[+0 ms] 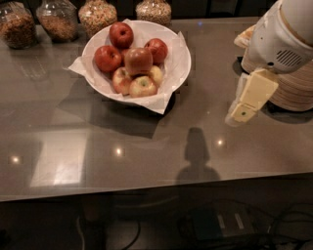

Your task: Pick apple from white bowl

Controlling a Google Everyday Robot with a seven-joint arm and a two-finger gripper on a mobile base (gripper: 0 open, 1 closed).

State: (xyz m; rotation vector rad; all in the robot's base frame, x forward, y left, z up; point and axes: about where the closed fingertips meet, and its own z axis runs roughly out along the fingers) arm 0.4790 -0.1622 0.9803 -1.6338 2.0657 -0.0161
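Observation:
The apple point(138, 60) is the large brownish-red one on top of the pile in the white bowl point(179, 54), which is lined with crinkled white paper and stands at the back left of the counter. Around it lie three deep-red apples point(121, 34) and smaller yellow-green ones point(143, 86). My gripper point(239, 113), with cream-coloured fingers, hangs from the white arm at the right. It is above the counter, well to the right of the bowl and a little nearer than it. It holds nothing that I can see.
Several glass jars of grains and nuts point(98, 14) line the back edge behind the bowl. A stack of beige disposable bowls point(296, 90) stands at the far right, partly behind my arm. The counter's front edge point(156, 188) runs across the lower frame.

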